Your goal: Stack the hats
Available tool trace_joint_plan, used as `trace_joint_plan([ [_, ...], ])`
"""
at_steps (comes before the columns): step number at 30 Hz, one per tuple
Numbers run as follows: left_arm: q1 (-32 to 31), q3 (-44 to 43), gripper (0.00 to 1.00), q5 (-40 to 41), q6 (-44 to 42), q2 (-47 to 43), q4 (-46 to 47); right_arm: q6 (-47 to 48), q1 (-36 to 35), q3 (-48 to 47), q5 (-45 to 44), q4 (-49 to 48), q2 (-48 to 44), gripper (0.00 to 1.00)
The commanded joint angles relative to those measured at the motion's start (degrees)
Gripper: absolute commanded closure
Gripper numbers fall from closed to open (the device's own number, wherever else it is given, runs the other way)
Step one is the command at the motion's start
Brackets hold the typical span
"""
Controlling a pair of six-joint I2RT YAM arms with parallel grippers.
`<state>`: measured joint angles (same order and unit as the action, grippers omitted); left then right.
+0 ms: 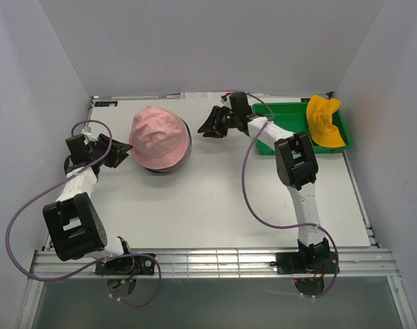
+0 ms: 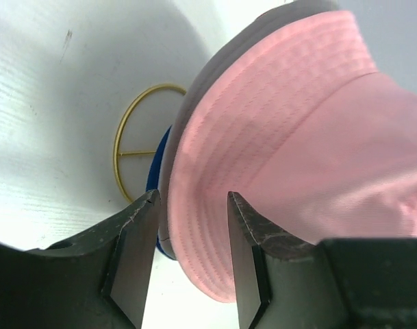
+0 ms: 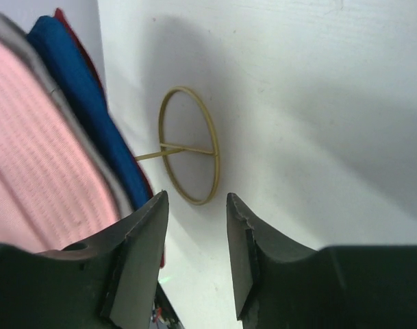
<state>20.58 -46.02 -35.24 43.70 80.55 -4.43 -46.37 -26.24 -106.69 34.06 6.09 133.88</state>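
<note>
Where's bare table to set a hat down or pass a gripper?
Biggest free patch: mid table, bordered by the pink-topped hat stack, left arm, right arm and near rail. Crowded: around the stack, left gripper on one side, right gripper on the other; the green tray holds the yellow hat.

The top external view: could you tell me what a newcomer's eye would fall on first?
The pink bucket hat tops a stack left of centre, toward the table's far edge. Next comes the yellow-orange hat, draped over the green tray's right end in the far right corner.
</note>
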Motion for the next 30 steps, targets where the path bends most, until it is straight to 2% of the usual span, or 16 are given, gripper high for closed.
trace_joint_plan([
  [1, 0.3, -3.7, 0.45, 1.3, -1.1, -3.5, -2.0, -3.2, 0.0, 7.5, -0.2, -5.3, -10.1, 0.54],
  [2, 0.3, -4.9, 0.45, 1.4, -1.0, -3.5, -2.2, -4.4, -0.1, 10.3, -0.1, -9.7, -13.2, 0.53],
  [7, 0.3, -8.6, 0.43, 0.6, 0.6, -0.8, -0.5, -8.6, -2.6, 26.9, -3.7, -17.9, -23.5, 0.52],
  [11, 0.3, -12.1, 0.40, -1.0, 3.3, 2.4, 3.1, -10.8, -6.4, 31.6, -5.7, -21.1, -28.9, 0.45],
  [15, 0.0, -15.6, 0.39, -2.4, 4.7, 6.5, 6.6, -13.7, -12.6, 35.2, -8.7, -24.8, -30.5, 0.40],
  [21, -0.3, -18.3, 0.39, -3.2, 4.0, 10.0, 6.5, -16.9, -19.1, 39.5, -15.8, -32.0, -31.2, 0.34],
  [30, -0.3, -17.3, 0.39, -3.4, 2.6, 7.7, 2.7, -19.6, -22.7, 43.1, -25.4, -40.9, -29.2, 0.35],
])
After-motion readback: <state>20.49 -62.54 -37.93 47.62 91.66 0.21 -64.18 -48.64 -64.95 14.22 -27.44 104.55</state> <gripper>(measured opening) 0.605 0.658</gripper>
